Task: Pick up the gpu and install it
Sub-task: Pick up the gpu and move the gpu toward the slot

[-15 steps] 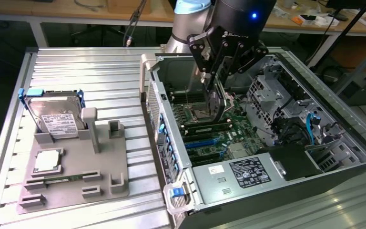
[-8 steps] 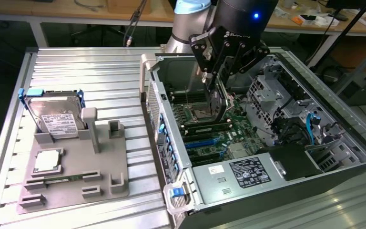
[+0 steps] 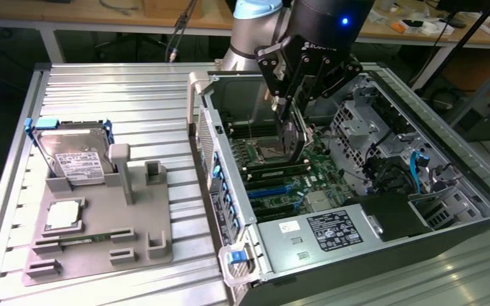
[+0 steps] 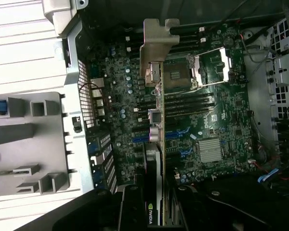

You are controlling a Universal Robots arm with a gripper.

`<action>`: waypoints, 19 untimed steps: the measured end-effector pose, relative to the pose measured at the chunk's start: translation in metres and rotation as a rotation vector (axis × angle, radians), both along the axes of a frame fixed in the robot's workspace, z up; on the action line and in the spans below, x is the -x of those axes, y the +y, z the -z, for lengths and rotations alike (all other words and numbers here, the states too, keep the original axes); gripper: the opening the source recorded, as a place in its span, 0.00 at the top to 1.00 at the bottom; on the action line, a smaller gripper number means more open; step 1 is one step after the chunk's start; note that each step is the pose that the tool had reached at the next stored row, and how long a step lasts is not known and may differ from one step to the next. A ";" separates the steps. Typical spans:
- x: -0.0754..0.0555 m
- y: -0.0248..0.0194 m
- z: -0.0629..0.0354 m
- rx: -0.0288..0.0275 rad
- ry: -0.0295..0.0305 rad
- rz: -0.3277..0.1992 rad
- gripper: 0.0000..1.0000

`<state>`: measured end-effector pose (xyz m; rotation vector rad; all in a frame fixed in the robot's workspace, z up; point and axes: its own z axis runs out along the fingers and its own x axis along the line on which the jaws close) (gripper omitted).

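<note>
Fingers (image 3: 284, 86) closed tight on gpu (image 3: 295, 137), gripping one end. Gpu hangs on edge inside open case (image 3: 204, 127), above green board (image 3: 279, 197). Silver bracket (image 4: 156, 38) at gpu's far end from fingers. Gray tray (image 3: 100, 245) on table (image 3: 100, 83), 9 o'clock from case in exterior view.

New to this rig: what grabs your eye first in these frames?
The end effector, gripping the gpu on edge above the motherboard inside the open PC case, at the exterior view's right. Next, the hard drive propped in the grey holder tray at the exterior view's left.
</note>
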<state>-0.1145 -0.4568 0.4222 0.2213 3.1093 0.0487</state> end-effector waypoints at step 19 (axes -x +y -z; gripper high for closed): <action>-0.008 0.0000 0.0000 0.0000 0.0000 0.000 0.73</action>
